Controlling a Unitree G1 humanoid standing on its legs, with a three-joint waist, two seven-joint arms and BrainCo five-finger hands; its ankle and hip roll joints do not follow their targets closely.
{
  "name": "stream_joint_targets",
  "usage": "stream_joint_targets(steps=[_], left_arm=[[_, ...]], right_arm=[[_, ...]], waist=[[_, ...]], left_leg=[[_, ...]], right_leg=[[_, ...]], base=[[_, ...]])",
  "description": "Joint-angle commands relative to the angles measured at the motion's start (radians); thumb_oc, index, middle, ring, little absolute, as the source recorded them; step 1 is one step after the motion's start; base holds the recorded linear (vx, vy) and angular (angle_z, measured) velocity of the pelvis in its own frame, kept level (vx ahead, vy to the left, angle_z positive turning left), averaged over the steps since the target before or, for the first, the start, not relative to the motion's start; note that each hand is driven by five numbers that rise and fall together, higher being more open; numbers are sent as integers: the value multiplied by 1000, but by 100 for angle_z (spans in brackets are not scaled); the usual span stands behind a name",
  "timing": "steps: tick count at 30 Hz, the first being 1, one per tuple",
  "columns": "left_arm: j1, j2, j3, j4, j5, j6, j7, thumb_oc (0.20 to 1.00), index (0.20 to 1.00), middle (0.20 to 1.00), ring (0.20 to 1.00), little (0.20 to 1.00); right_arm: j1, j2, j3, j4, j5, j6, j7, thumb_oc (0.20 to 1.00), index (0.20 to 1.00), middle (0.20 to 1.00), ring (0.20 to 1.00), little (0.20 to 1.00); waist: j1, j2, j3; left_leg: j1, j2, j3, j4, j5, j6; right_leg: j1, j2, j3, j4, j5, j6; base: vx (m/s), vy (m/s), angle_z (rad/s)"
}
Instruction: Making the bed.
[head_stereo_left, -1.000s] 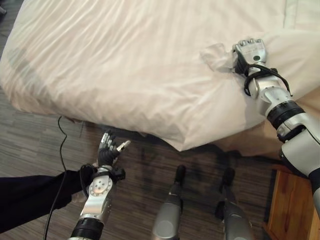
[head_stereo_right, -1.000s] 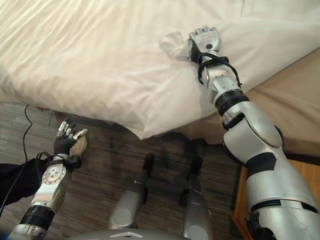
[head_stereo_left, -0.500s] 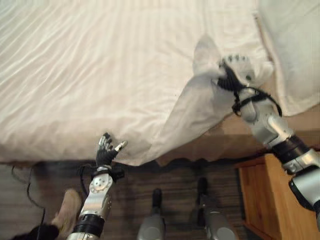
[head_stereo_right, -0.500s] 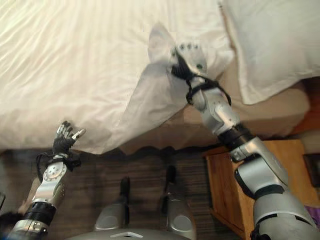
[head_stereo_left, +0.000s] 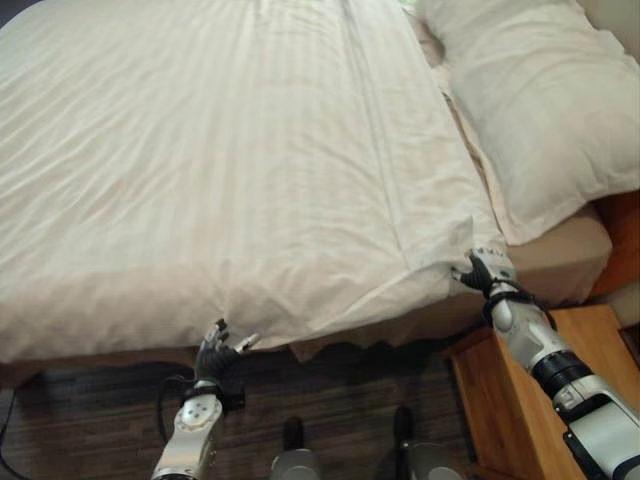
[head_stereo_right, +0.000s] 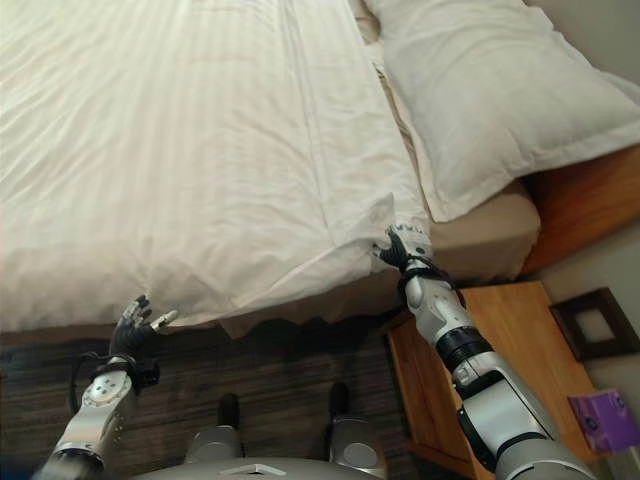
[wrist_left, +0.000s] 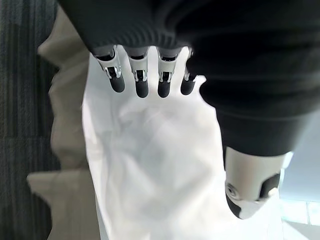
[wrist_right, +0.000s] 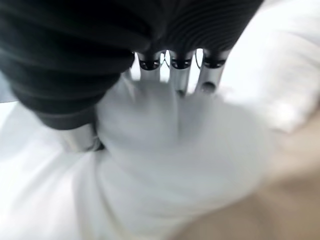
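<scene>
- A white, faintly striped duvet (head_stereo_left: 230, 170) lies spread flat over the bed, covering it from the far side to the near edge, where its hem hangs over the side of the mattress.
- The near right corner of the duvet is bunched in the right hand (head_stereo_left: 484, 272); its fingers (wrist_right: 179, 75) curl into the white cloth and the thumb closes on it from the other side, so the hand is clamped on the fabric.
- The right arm reaches forward from the lower right, stretched nearly straight, with the hand at the bed's edge just below the pillow.
- A large white rectangular pillow (head_stereo_left: 530, 95) lies at the head of the bed, right of the duvet, on a beige fitted sheet (head_stereo_left: 560, 262) that shows bare beside the held corner.
- The left hand (head_stereo_left: 215, 350) is raised near the duvet's lower hem, palm forward, fingers (wrist_left: 141, 80) straight and spread, thumb held apart, holding nothing; white cloth hangs just past the fingertips.
- A brown wooden nightstand (head_stereo_right: 520, 340) stands under the right forearm, beside the bed.
- Dark striped carpet (head_stereo_left: 90, 430) covers the floor below the bed.
</scene>
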Motion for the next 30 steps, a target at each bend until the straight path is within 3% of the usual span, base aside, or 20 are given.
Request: stream_joint_targets(steps=[1, 6, 9, 12, 18, 19, 20, 22, 27, 28, 30], left_arm=[[-24, 31, 4, -13, -12, -42, -6, 1000, 1000, 1000, 1000, 1000], [-11, 2, 4, -7, 5, -38, -21, 1000, 1000, 1000, 1000, 1000], [-10, -4, 5, -7, 4, -35, -21, 1000, 1000, 1000, 1000, 1000], [-14, -11, 9, -1, -7, -32, -16, 1000, 1000, 1000, 1000, 1000], [-12, -7, 13, -12, -13, -27, -21, 1000, 1000, 1000, 1000, 1000], [-13, -6, 13, -12, -11, -24, -19, 1000, 1000, 1000, 1000, 1000], [-13, -4, 13, -14, -12, -23, -19, 1000, 1000, 1000, 1000, 1000], [-13, -4, 13, -16, -11, -21, -17, 1000, 1000, 1000, 1000, 1000], [-26, 2, 13, -24, -10, -15, -4, 1000, 1000, 1000, 1000, 1000], [-36, 14, 8, -25, -15, -16, 1, 1000, 1000, 1000, 1000, 1000], [-38, 25, 3, -28, -27, -18, 0, 1000, 1000, 1000, 1000, 1000]], right_arm=[[18, -17, 7, 33, -50, 25, -23, 1000, 1000, 1000, 1000, 1000], [164, -28, -24, 183, -115, 46, -8, 1000, 1000, 1000, 1000, 1000], [198, -17, -61, 210, -74, 44, -16, 1000, 1000, 1000, 1000, 1000], [253, -3, -149, 227, 67, 40, -41, 1000, 1000, 1000, 1000, 1000], [267, -24, -201, 213, 132, 39, -54, 1000, 1000, 1000, 1000, 1000], [257, -33, -221, 165, 180, 28, -57, 369, 369, 369, 369, 369], [250, -42, -233, 126, 213, 22, -60, 200, 200, 200, 200, 200], [248, -48, -248, 68, 247, 15, -61, 200, 200, 200, 200, 200], [212, -8, -329, -156, 539, -66, -89, 200, 200, 200, 200, 200], [171, 33, -350, -209, 701, -115, -96, 200, 200, 200, 200, 200], [122, 76, -366, -221, 872, -168, -96, 200, 200, 200, 200, 200]], waist=[[-11, -48, -57], [-39, -24, -69], [-47, -16, -71], [-64, -8, -79], [-71, 1, -88], [-73, 3, -91], [-74, 4, -92], [-75, 6, -93], [-76, 14, -94], [-69, 19, -88], [-60, 25, -84]], left_leg=[[-53, -83, -1, 79, -118, 59], [-19, -68, -17, 32, -97, 42], [-12, -62, -19, 22, -90, 38], [-8, -49, -20, 12, -81, 31], [-8, -34, -29, 4, -73, 21], [-7, -31, -29, 4, -72, 19], [-7, -29, -29, 4, -72, 17], [-6, -27, -31, 4, -71, 15], [-4, -19, -32, 4, -71, 10], [-3, -19, -34, 4, -72, 8], [-8, -18, -36, 4, -69, 6]], right_leg=[[8, -135, -25, -3, -43, 76], [34, -116, -47, -14, -71, 66], [39, -109, -48, -14, -80, 61], [46, -98, -52, -15, -94, 52], [61, -87, -64, -15, -110, 45], [65, -85, -65, -16, -112, 42], [67, -84, -67, -16, -113, 41], [68, -82, -68, -16, -114, 39], [74, -75, -74, -16, -118, 31], [78, -73, -80, -16, -120, 29], [75, -72, -84, -16, -117, 26]], base=[[96, -91, -26], [76, -99, 4], [30, -55, 3], [32, -45, 0], [20, -32, 0], [16, -33, 2], [21, -46, 3], [9, -18, 0], [11, -33, 1], [5, -61, 3], [0, -47, 3]])
